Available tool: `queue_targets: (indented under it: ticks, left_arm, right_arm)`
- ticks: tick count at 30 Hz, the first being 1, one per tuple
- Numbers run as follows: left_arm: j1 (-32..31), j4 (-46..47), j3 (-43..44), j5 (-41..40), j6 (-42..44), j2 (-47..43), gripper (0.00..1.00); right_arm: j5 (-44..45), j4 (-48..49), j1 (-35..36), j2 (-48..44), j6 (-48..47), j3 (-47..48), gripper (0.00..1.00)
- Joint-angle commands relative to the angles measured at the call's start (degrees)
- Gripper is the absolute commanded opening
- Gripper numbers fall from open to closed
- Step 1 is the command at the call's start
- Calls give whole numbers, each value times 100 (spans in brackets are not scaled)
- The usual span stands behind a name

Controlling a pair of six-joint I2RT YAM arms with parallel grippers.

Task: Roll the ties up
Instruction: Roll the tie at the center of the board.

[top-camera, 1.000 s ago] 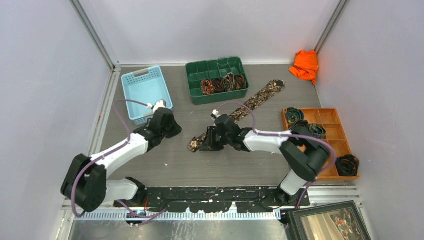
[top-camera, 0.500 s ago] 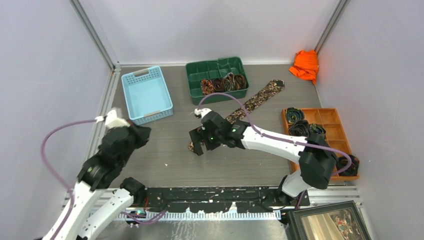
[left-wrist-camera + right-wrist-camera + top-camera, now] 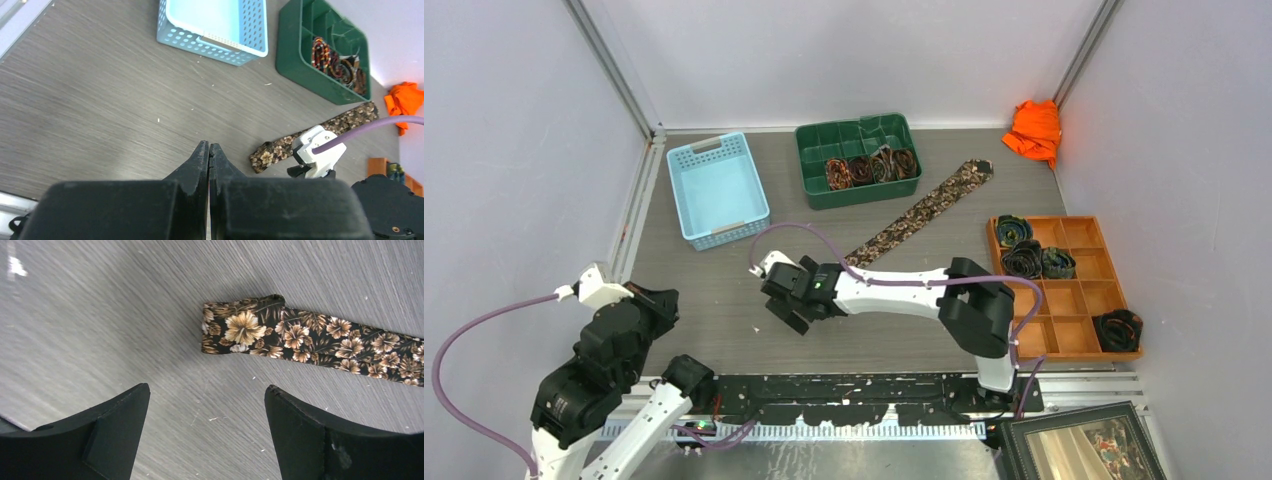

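Your open right gripper (image 3: 206, 390) hung near the tie (image 3: 310, 342) end.
Your left gripper (image 3: 209, 150) was shut, empty. A shallow pinch could let the flat tie slip.

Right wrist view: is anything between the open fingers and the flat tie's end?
Nothing visible. Only table surface lies between the right gripper and the tie, whose end sits just ahead of the open jaws.

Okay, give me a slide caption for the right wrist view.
Open right gripper poised near the narrow end of a brown floral tie lying flat on the grey table.
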Motion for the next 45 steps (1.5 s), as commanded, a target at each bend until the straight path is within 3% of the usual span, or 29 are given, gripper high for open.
queue_targets:
  ticks: [1,8,14,22,45]
  left_arm:
    - [21,-131,-81,-198,-74,110,0]
    - [21,-148,-133,-212,-74,113,0]
    - [21,-171,-83,-220,-83,149,0]
    - [21,-88,-206,-84,-136,279,0]
    - [21,304,-434,115,-157,571,0]
  right_arm:
    - [679,-113,-33,142,-236,217,91]
    - [965,150,-31,446,-530,310,89]
    - [634,43,-25,637,-770,612,79]
    - [402,125,-32,899,-893,787,75]
    - [-841,77,-864,1350,-351,996,35]
